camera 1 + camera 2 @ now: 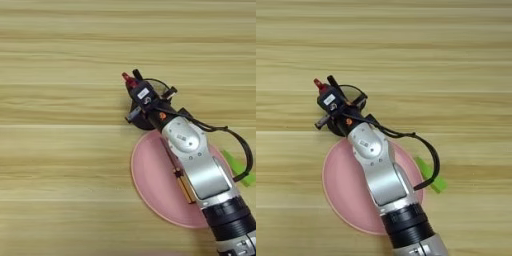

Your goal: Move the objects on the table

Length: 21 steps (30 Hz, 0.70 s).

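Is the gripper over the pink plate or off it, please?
Off: the gripper lies beyond the plate's far-left rim, above the table.

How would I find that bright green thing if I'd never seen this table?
Start at the round pink plate near the bottom of the light wooden table. Look just past its right rim, beside the silver forearm: the flat green strip lies slanted there, the only green thing in sight.

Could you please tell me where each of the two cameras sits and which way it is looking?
Left eye view: on the head, looking down at the table; shows the right forearm and gripper.
Right eye view: beside it, same downward look; the arm sits further left in the picture.
Shared: pink plate, green item.
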Each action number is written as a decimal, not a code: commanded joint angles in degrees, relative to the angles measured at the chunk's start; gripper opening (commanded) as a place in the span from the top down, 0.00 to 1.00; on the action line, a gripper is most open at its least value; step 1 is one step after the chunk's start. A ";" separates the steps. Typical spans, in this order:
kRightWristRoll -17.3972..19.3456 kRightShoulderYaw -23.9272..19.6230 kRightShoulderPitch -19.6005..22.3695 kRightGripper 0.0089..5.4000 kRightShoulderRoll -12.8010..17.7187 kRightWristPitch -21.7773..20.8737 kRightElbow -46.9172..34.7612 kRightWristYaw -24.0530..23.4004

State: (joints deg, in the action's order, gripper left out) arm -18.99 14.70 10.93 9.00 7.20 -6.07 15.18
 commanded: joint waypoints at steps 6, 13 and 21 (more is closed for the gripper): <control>-0.38 -0.76 3.34 0.91 0.31 -1.96 -6.11 -1.15; -1.01 -0.19 2.84 0.91 0.12 -1.56 -8.79 -0.66; 0.11 0.59 1.87 0.91 -0.71 -0.21 -11.65 0.47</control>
State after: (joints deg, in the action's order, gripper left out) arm -19.96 15.85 10.20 8.69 7.35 -13.87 15.80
